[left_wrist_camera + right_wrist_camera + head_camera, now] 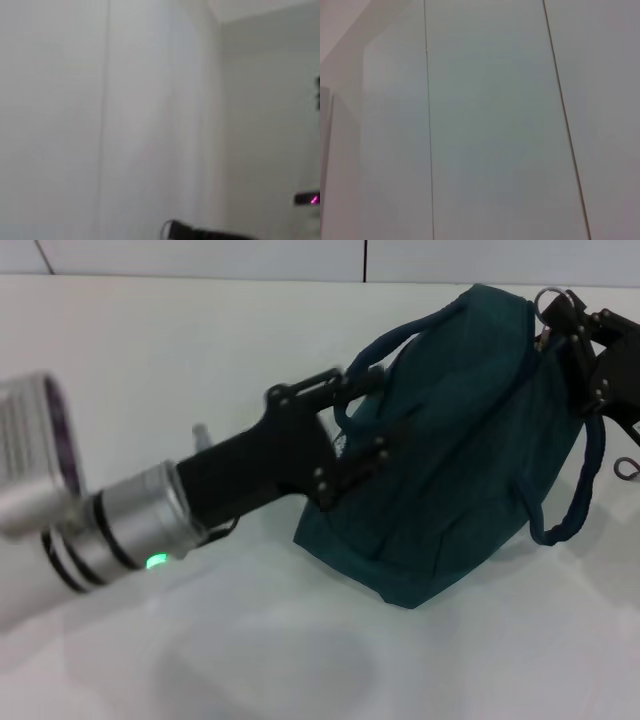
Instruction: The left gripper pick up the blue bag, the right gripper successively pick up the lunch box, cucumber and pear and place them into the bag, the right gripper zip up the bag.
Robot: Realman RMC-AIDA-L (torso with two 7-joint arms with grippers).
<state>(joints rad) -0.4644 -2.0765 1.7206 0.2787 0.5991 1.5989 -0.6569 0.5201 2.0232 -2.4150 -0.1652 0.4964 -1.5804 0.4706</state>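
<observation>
The blue bag point(450, 450) stands on the white table, right of centre in the head view, and its top looks closed. My left gripper point(350, 425) reaches in from the left and is partly open at the bag's near loop handle point(362, 360). My right gripper point(568, 325) is at the bag's far top corner. Its fingers are closed at the zip, and the ring pull point(548, 298) shows just beside them. The second handle point(585, 495) hangs down the bag's right side. The lunch box, cucumber and pear are out of view. The wrist views show mostly pale panels.
The white table point(250, 660) spreads in front and to the left of the bag. A small metal ring point(627, 468) shows at the right edge. A white wall with panel seams point(365, 260) runs behind the table.
</observation>
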